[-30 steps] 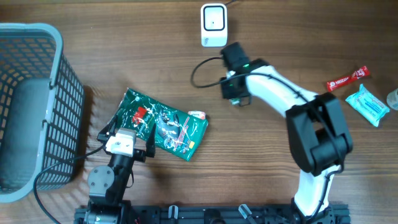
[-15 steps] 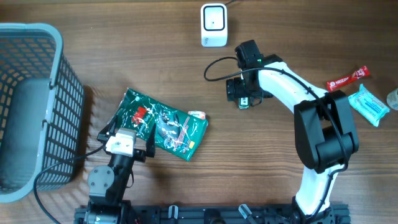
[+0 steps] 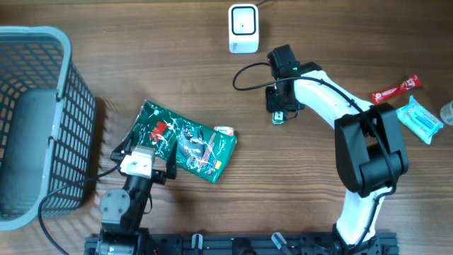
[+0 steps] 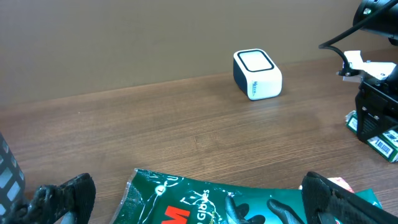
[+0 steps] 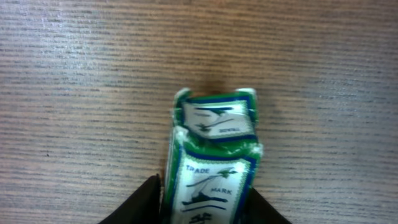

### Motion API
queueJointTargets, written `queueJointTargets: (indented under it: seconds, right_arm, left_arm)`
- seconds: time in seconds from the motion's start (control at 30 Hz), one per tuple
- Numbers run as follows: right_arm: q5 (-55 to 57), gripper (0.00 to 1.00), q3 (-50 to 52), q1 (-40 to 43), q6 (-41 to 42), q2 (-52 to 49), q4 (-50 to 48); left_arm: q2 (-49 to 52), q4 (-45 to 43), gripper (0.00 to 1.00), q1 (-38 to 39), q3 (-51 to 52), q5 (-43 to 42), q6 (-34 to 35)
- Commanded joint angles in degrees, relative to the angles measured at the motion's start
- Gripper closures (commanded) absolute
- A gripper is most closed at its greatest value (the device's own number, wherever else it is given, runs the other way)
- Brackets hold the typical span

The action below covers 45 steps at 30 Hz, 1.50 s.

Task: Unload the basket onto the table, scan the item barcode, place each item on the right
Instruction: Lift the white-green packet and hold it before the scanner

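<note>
The item is a small green and white packet [image 5: 214, 155] with a "trade mark" label, lying on the wooden table below and right of the white scanner [image 3: 243, 28]. My right gripper [image 5: 208, 199] points down over it, a black finger [image 5: 140, 202] on each side, and it is closing on the packet [image 3: 278, 117]. The left wrist view shows the same packet [image 4: 382, 140] under the right gripper [image 4: 376, 118], with the scanner [image 4: 257, 74] beyond. My left gripper [image 4: 199, 199] stands wide open just over a green gloves bag [image 3: 187, 142], not holding it.
A grey mesh basket [image 3: 42, 120] fills the left side. At the right edge lie a red snack bar [image 3: 396, 90] and a light blue packet [image 3: 417, 119]. A black cable [image 3: 244, 74] loops beside the right wrist.
My right gripper moved right and away from the scanner, stood wide open over the small packet, and is now closing on it. The left arm has not moved.
</note>
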<state>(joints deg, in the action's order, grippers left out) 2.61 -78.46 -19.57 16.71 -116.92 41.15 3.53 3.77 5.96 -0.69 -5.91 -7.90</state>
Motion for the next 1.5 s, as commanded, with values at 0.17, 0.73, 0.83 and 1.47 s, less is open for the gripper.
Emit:
queueJointTargets:
  seconds: [0.17,0.73,0.83,1.47]
  right_arm:
    - [0.0,0.50,0.1,0.0,0.2,1.0,-3.3]
    - [-11.4,0.81,-0.2,0.7,1.2,1.0,-5.4]
    - [-22.2,0.81,-0.5,2.0,-2.6,1.0,-3.4]
    - [-89.2,0.88,-1.2,8.8,-6.3,3.1,5.5]
  left_arm:
    - [-0.1,0.0,0.00,0.3,0.3,-0.7,-0.7]
    - [0.0,0.0,0.00,0.3,0.3,-0.7,-0.7]
    - [0.0,0.0,0.00,0.3,0.3,-0.7,-0.7]
    - [0.0,0.0,0.00,0.3,0.3,-0.7,-0.7]
